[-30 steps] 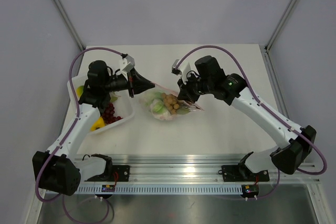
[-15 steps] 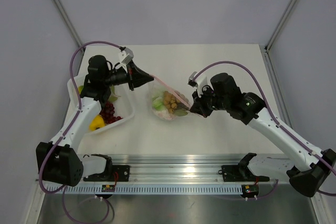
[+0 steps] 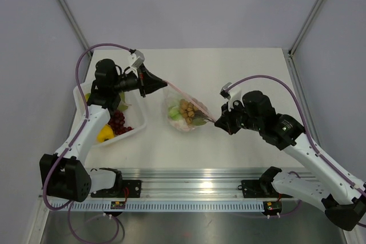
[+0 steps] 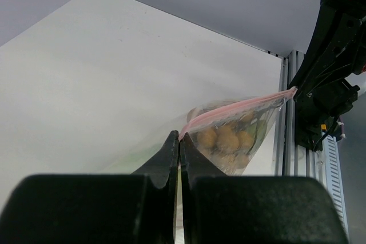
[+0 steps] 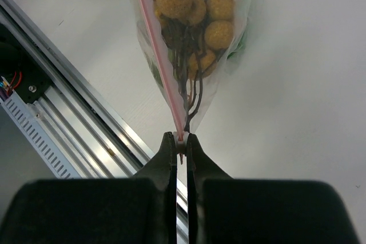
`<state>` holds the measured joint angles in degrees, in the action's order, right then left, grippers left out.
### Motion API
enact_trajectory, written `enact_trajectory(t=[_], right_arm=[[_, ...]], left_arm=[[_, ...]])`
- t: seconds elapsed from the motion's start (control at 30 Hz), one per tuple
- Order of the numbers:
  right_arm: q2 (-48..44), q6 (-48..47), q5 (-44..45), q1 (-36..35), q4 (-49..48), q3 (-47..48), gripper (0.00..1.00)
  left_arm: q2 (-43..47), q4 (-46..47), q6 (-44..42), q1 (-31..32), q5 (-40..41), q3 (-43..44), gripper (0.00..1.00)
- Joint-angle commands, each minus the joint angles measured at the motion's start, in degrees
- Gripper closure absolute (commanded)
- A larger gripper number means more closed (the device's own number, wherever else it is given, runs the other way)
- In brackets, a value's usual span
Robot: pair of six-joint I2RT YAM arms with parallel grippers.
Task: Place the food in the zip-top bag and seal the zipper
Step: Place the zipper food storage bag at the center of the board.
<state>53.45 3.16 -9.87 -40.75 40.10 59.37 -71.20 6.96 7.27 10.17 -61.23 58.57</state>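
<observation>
The clear zip-top bag [image 3: 184, 119] hangs stretched between both grippers above the table. It holds the bunch of tan-brown balls [image 3: 186, 108], green lettuce [image 3: 198, 122] and a pale vegetable [image 3: 174, 115]. Its pink-red zipper [image 3: 189, 100] runs taut from upper left to lower right. My left gripper [image 3: 164, 86] is shut on the zipper's left end; in the left wrist view it [image 4: 180, 137] pinches the strip [image 4: 234, 109]. My right gripper [image 3: 217, 122] is shut on the zipper's right end. The right wrist view shows it [image 5: 180, 139] clamping a small white slider on the strip [image 5: 156, 41], below the balls [image 5: 191, 4].
A white tray [image 3: 136, 131] at the left holds dark red grapes [image 3: 117, 122] and a yellow piece [image 3: 106, 135]. The aluminium rail [image 3: 194, 176] runs along the table's near edge and also shows in the right wrist view [image 5: 74, 115]. The right arm [image 4: 331, 55] faces the left wrist camera.
My right gripper has slid along the zipper from the bag's middle to its right end, toward the near right. The strip is now pulled straight. The left gripper lifted slightly.
</observation>
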Motion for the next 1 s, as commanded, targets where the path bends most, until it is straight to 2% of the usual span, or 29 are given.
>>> enact_trajectory(t=[0.0, 0.1, 0.2, 0.23, 0.37, 0.53, 0.6, 0.7, 0.83, 0.9, 0.97], right_arm=[[-1.95, 2.99, 2.48, 0.41, 4.12, -0.75, 1.0], [-1.42, 3.26, 4.41, 0.32, 4.02, 1.0, 1.0], [-0.81, 4.31, 11.16, 0.32, 3.85, 2.93, 1.0], [-0.63, 4.66, 15.97, 0.32, 3.67, 3.55, 1.0], [1.82, 1.95, 25.24, 1.46, 1.04, 6.89, 0.98], [10.26, -5.5, 27.09, 10.06, -3.61, 15.5, 0.99], [13.59, -7.19, 26.83, 15.42, -6.5, 19.96, 0.99], [17.55, -10.09, 27.79, 19.82, -8.89, 27.16, 1.0], [19.94, -15.53, 29.65, 20.36, -10.74, 32.91, 1.0], [18.63, -17.21, 25.98, 20.45, -11.71, 31.34, 0.98], [14.61, -17.4, 21.58, 20.45, -12.93, 27.57, 0.94]], left_arm=[[0.09, 6.13, 0.38, -2.62, 3.31, 4.63, 1.0], [0.62, 7.19, 1.34, -2.62, 3.22, 3.75, 1.0], [1.06, 8.24, 2.57, -2.62, 3.14, 2.96, 1.0], [0.98, 8.85, 3.1, -2.44, 2.7, 2.87, 1.0], [-0.87, 10.61, 5.38, 1.23, 4.09, 4.45, 1.0], [-9.19, 16.58, 10.39, 4.5, 6.21, 10.06, 1.0], [-11.84, 20.97, 13.9, 4.85, 6.74, 14.02, 1.0], [-17.99, 26.87, 19.7, 4.85, 6.13, 20.96, 1.0], [-24.85, 31.16, 26.28, 5.64, 4.9, 30.19, 1.0], [-27.23, 34.68, 29.02, 5.82, 4.37, 31.69, 1.0], [-28.38, 38.91, 33.24, 5.65, 2.97, 31.44, 0.53]])
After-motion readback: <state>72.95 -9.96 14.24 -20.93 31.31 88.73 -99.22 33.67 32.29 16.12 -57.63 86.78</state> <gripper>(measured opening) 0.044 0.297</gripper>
